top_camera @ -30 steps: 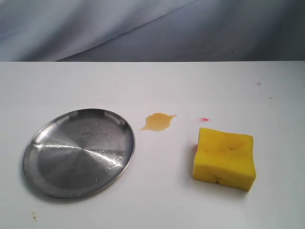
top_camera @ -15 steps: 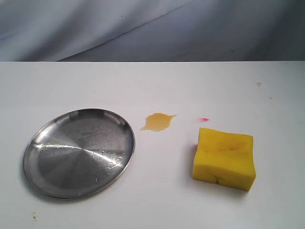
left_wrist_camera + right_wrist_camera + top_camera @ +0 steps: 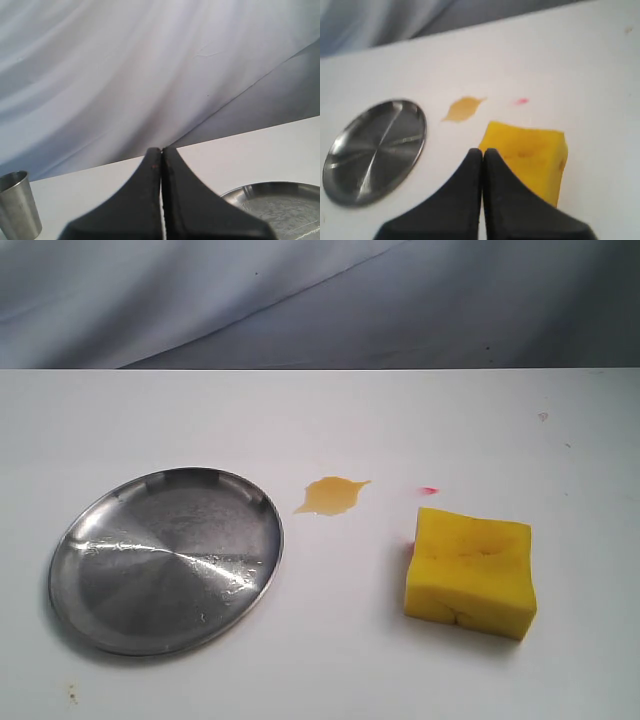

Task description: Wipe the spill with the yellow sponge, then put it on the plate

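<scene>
The yellow sponge (image 3: 470, 572) lies on the white table at the right, creased top up; the right wrist view shows the sponge (image 3: 530, 155) too. The amber spill (image 3: 331, 494) sits between it and the silver plate (image 3: 100, 615) on the left, and appears as the spill (image 3: 462, 108) beside the plate (image 3: 350, 195) in the right wrist view. My right gripper (image 3: 483, 151) is shut and empty, held above the table just short of the sponge. My left gripper (image 3: 161, 150) is shut and empty, with the plate's rim (image 3: 240, 190) beside it. Neither gripper shows in the exterior view.
A pink-red smear (image 3: 428, 490) marks the table just beyond the sponge. A small metal cup (image 3: 19, 207) stands on the table in the left wrist view. Grey cloth hangs behind the table's far edge.
</scene>
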